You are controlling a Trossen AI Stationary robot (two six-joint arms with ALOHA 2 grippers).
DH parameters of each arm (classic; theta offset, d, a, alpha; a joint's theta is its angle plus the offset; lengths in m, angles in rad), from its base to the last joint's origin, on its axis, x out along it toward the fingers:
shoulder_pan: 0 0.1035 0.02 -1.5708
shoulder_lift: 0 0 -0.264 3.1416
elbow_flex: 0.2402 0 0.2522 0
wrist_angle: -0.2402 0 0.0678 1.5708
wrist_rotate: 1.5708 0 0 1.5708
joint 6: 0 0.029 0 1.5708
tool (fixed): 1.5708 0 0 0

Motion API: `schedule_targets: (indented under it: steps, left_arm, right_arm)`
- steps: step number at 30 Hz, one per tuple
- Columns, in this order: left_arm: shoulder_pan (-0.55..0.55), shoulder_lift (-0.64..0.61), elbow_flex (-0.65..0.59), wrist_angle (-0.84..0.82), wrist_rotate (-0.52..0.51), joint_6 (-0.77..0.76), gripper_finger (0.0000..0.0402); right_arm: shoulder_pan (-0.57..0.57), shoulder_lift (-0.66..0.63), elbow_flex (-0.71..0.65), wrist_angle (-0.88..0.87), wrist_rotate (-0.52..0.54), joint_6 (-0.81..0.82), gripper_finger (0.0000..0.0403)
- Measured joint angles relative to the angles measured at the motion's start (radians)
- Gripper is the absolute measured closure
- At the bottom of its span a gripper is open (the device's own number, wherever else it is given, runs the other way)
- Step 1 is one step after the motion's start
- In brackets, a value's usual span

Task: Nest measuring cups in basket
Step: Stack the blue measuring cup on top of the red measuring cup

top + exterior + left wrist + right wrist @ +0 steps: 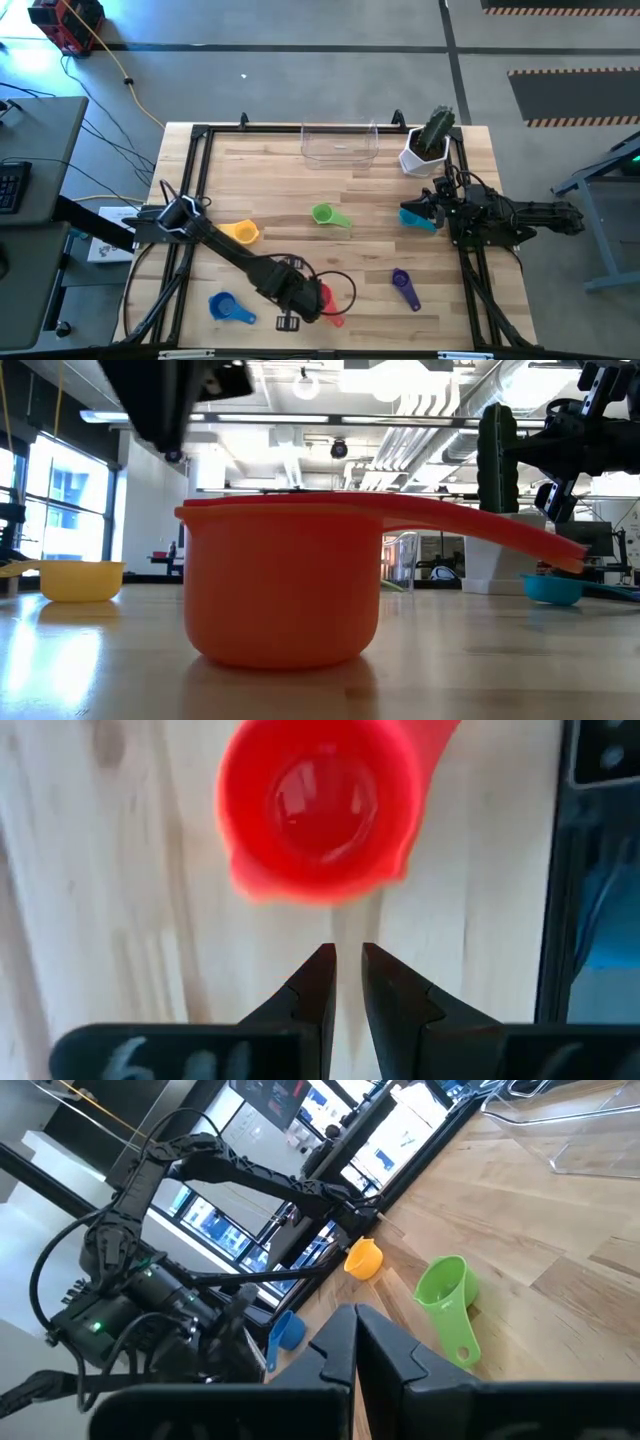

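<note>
The red cup [327, 301] stands upright on its base near the table's near edge; it fills the low view [280, 590]. My left gripper [348, 955] hovers just beside it, fingers shut but for a narrow slit, holding nothing. My right gripper [352, 1312] is shut and empty, raised above the teal cup [418, 219] at the table's right. Green [328, 214], yellow [242, 232], blue [228, 307] and purple [403, 286] cups lie scattered on the table. The clear basket [340, 146] sits at the far edge. No separate orange cup shows.
A white pot with a green cactus [428, 145] stands to the right of the basket, close to my right arm. A black frame [195, 180] rims the table. Bare wood lies between the green cup and the basket.
</note>
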Motion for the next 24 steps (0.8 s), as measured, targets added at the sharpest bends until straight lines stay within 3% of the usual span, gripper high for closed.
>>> schedule_targets:
  steps: [16,24]
  left_arm:
    - [-0.173,-0.032,0.001,-0.364,-0.068,-0.303,0.0359]
    - [-0.240,-0.032,0.001,-0.454,-0.070,-0.433,0.0359]
  right_arm:
    - [0.000,0.000,0.000,0.002,0.010,-0.040,0.0402]
    - [0.000,0.000,0.000,0.002,0.010,-0.062,0.0402]
